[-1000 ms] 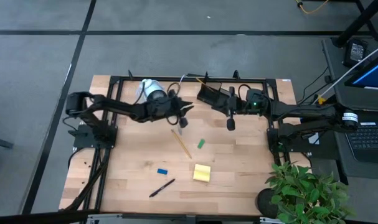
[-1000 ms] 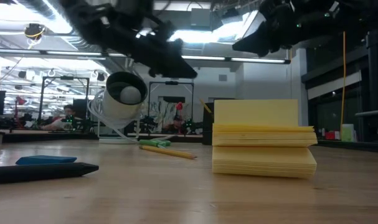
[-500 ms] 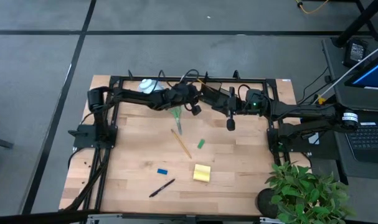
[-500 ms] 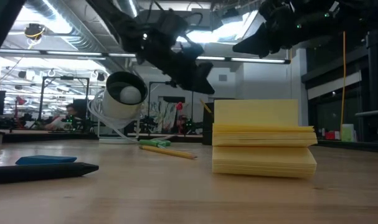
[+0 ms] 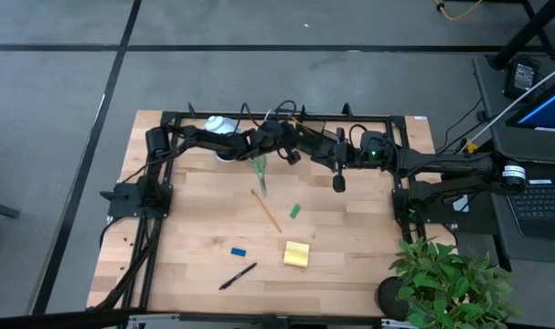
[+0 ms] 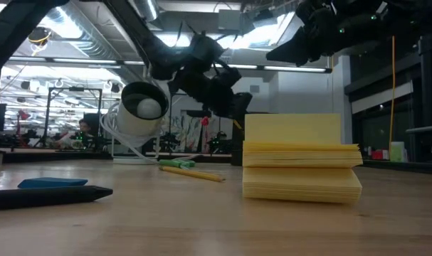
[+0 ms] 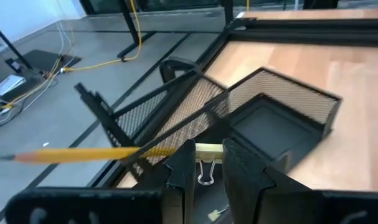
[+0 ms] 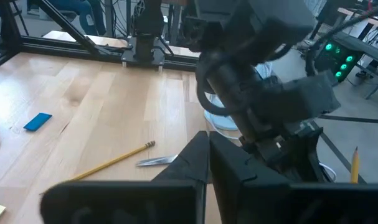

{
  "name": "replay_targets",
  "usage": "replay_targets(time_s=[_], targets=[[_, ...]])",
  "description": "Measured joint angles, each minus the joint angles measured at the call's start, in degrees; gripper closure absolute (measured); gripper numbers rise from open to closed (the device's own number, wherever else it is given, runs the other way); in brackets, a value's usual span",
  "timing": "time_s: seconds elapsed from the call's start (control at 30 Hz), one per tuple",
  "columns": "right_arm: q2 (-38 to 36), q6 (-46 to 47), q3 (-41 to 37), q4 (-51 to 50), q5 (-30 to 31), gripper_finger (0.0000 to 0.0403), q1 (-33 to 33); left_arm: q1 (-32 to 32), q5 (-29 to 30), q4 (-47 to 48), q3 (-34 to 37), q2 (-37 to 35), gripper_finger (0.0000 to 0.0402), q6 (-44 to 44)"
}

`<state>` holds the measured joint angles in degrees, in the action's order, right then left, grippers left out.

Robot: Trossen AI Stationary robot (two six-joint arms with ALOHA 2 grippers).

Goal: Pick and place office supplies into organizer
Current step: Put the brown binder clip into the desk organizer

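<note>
My left gripper (image 7: pixel 207 163) is shut on a yellow binder clip just above the black mesh organizer (image 7: pixel 282 118), which stands at the table's far edge (image 5: pixel 309 137). A pencil (image 8: pixel 355 165) stands in the organizer. My right gripper (image 5: pixel 338 183) hangs shut and holds nothing, raised to the right of the organizer. On the table lie green-handled scissors (image 5: pixel 259 169), a pencil (image 5: pixel 266 210), a blue eraser (image 5: pixel 238 250), a yellow sticky pad (image 5: pixel 296 254) and a black pen (image 5: pixel 238 275). My left gripper pinches the binder clip between its two fingers. The fingers press on the binder clip. The pencil in the organizer sticks out to one side, its sharpened tip (image 7: pixel 3 157) free, leaning over the organizer's mesh wall.
A white round device (image 5: pixel 220 128) stands at the far left of the table beside my left arm. A small green item (image 5: pixel 295 211) lies by the loose pencil. A black frame rail (image 5: pixel 277 114) runs along the far edge behind the organizer.
My left gripper has moved toward the table's right and far edge, from above the scissors to the organizer, sinking a little, with its fingers kept shut on the binder clip. My right arm has kept still.
</note>
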<state>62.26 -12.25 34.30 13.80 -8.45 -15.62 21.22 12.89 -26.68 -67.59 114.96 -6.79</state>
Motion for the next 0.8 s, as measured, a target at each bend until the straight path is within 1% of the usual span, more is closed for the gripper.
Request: replay_targets(time_s=[0.23,0.4,0.5,0.8], targets=[[0.0,-0.1,0.0,0.0,0.0,0.0398,0.0,1.1,0.0,-0.8,0.0,2.3,0.0336,0.0],[0.0,-0.2,0.0,0.1,0.0,0.0384,0.0,1.1,2.2,-1.9,0.0,3.2,0.0336,-0.9],[0.0,-0.2,0.0,0.1,0.0,0.0383,0.0,1.0,2.2,-2.2,0.0,3.2,0.0336,-0.9],[0.0,-0.2,0.0,0.1,0.0,0.0398,0.0,0.8,2.4,-1.6,-0.6,3.2,0.0336,-0.3]])
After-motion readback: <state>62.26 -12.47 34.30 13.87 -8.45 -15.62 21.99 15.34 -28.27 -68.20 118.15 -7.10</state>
